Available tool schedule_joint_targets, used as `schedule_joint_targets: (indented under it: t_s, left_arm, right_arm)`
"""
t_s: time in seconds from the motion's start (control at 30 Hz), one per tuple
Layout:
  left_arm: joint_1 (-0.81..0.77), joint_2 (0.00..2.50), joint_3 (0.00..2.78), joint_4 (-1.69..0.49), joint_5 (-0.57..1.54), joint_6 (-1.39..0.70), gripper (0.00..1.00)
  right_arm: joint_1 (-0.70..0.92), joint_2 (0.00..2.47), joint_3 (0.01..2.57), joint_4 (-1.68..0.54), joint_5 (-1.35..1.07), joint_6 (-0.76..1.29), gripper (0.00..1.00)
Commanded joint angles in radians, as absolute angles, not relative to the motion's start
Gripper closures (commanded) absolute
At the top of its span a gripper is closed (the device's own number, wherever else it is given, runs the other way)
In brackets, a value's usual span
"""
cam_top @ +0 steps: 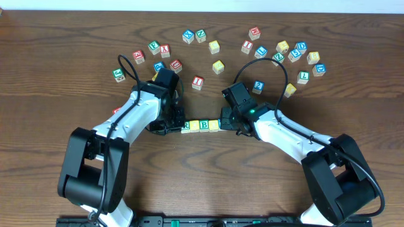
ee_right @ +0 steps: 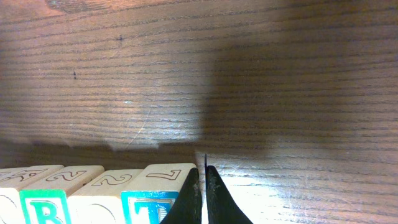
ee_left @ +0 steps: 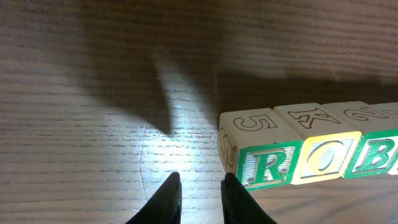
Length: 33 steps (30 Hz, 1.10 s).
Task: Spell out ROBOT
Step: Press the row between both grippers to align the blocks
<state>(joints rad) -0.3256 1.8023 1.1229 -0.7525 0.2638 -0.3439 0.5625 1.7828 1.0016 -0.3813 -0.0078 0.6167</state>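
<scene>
From above, the brown table (cam_top: 57,82) had a short row of cubes (cam_top: 203,125) in the middle, between the 2 arms. The cubes touched side by side. A green R cube (cam_top: 186,125) was at the left end. Next came the first yellow cube (cam_top: 195,125), a green B cube (cam_top: 204,125) and the second yellow cube (cam_top: 214,125). The left tool (cam_top: 169,124) sat just beside the R end. The right tool (cam_top: 226,120) sat at the other end and hid what was there. Many loose cubes (cam_top: 252,47) lay far back on the table, well apart from the row.

From the left wrist, the left tool (ee_left: 200,193) had its 2 dark fingers (ee_left: 171,196) a little apart. Only bare table showed between them, so it held nothing. The R cube (ee_left: 267,168) stood just to the right of the fingers. The first yellow cube (ee_left: 326,163) showed an O, and the B cube (ee_left: 373,158) came after it.

From the right wrist, the right tool (ee_right: 200,186) was pressed shut and held nothing. A blue T cube (ee_right: 149,205) stood just to its left, at the end of the row. I could not tell if the tips touched it. Further left were the second yellow cube (ee_right: 115,180) and the B cube (ee_right: 43,211).
</scene>
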Motion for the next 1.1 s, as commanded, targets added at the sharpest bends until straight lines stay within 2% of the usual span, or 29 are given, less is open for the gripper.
schedule_joint_targets:
  t_s: [0.0, 0.07, 0.23, 0.3, 0.33, 0.87, 0.97, 1.07]
  left_arm:
    - [-0.327, 1.780, 1.145, -0.750, 0.276, -0.345, 0.78]
    - [-0.327, 1.780, 1.145, -0.750, 0.276, -0.345, 0.77]
    - [-0.327, 1.780, 1.145, -0.750, 0.276, -0.345, 0.61]
    - [-0.327, 1.780, 1.145, -0.751, 0.269, -0.346, 0.46]
    - [-0.327, 1.780, 1.145, -0.751, 0.267, -0.345, 0.43]
    - [-0.327, 1.780, 1.145, -0.752, 0.258, -0.345, 0.45]
    - [-0.327, 1.780, 1.145, -0.755, 0.257, -0.345, 0.39]
    - [-0.327, 1.780, 1.145, -0.756, 0.257, -0.345, 0.37]
  right_arm:
    - [0.578, 1.756, 1.017, -0.381, -0.022, 0.605, 0.99]
    - [0.578, 1.756, 1.017, -0.381, -0.018, 0.605, 0.99]
    - [0.578, 1.756, 1.017, -0.382, -0.014, 0.605, 0.99]
    - [0.578, 1.756, 1.017, -0.382, -0.014, 0.605, 0.98]
    - [0.578, 1.756, 1.017, -0.382, -0.013, 0.605, 0.97]
    - [0.578, 1.756, 1.017, -0.382, -0.010, 0.605, 0.97]
    - [0.578, 1.756, 1.017, -0.382, -0.010, 0.605, 0.97]
    - [0.578, 1.756, 1.018, -0.382, -0.009, 0.605, 0.96]
